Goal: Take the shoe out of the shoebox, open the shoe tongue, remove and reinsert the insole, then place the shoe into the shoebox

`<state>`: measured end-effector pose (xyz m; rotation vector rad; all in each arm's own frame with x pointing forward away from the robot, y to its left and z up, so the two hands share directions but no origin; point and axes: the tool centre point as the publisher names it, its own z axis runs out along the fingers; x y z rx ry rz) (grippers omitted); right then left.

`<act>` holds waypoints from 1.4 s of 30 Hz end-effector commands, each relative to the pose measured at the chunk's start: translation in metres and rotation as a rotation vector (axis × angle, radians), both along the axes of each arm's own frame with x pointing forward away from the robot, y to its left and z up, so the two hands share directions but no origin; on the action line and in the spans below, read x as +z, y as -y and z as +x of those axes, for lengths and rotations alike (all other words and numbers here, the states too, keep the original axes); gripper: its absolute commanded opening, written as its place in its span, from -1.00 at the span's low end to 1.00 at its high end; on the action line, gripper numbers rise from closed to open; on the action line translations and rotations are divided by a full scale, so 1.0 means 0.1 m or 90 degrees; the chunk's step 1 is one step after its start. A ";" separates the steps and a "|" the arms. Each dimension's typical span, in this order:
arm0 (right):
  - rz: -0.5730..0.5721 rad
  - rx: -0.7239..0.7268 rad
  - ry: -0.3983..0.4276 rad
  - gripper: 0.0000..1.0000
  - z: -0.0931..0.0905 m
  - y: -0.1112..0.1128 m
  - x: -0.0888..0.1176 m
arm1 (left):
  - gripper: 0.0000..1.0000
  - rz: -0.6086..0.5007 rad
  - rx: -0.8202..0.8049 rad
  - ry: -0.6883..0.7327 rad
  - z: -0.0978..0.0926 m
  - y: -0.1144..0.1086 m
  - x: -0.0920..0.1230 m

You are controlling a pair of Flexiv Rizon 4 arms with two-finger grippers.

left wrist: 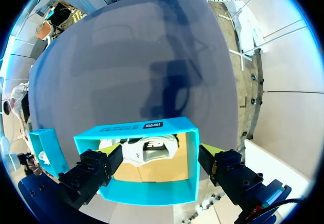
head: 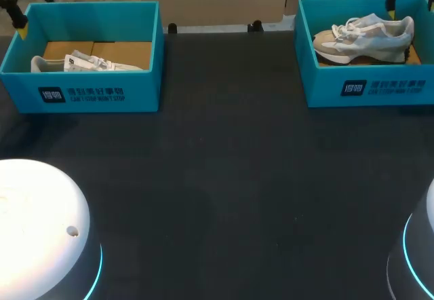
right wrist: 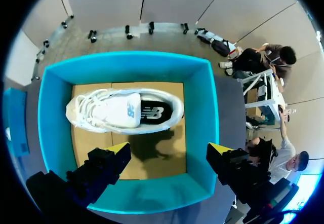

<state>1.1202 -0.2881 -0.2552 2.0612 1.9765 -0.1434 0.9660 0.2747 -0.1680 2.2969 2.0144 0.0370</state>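
Two teal shoeboxes stand at the table's far corners. The left shoebox [head: 135, 89] [left wrist: 147, 193] holds a white shoe [head: 85, 62] [left wrist: 144, 149] standing on its sole. In the right shoebox [head: 400, 86] [right wrist: 202, 107] a pale grey-and-white shoe [head: 366, 36] [right wrist: 124, 111] stands on its sole on brown cardboard. My left gripper [head: 17, 18] [left wrist: 162, 153] hangs open above the left box, its yellow tips wider apart than the shoe. Over the right box, my right gripper [head: 409, 1] [right wrist: 169, 150] is open too, above the near half of the box. Neither touches a shoe.
The black tabletop [head: 224, 178] stretches between and in front of the boxes. The white rounded arm bases [head: 41, 225] [head: 417, 252] rise at the near left and near right corners. The other teal box [right wrist: 12, 122] shows beside the right gripper's box.
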 end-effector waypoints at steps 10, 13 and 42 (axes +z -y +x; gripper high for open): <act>-0.003 -0.023 -0.002 1.00 0.18 0.05 -0.24 | 1.00 0.002 0.000 0.000 0.00 0.00 0.00; -0.003 -0.023 -0.002 1.00 0.18 0.05 -0.24 | 1.00 0.002 0.000 0.000 0.00 0.00 0.00; 0.008 -0.009 -0.052 0.80 0.56 0.38 -0.87 | 1.00 0.002 0.000 0.000 0.00 0.00 0.00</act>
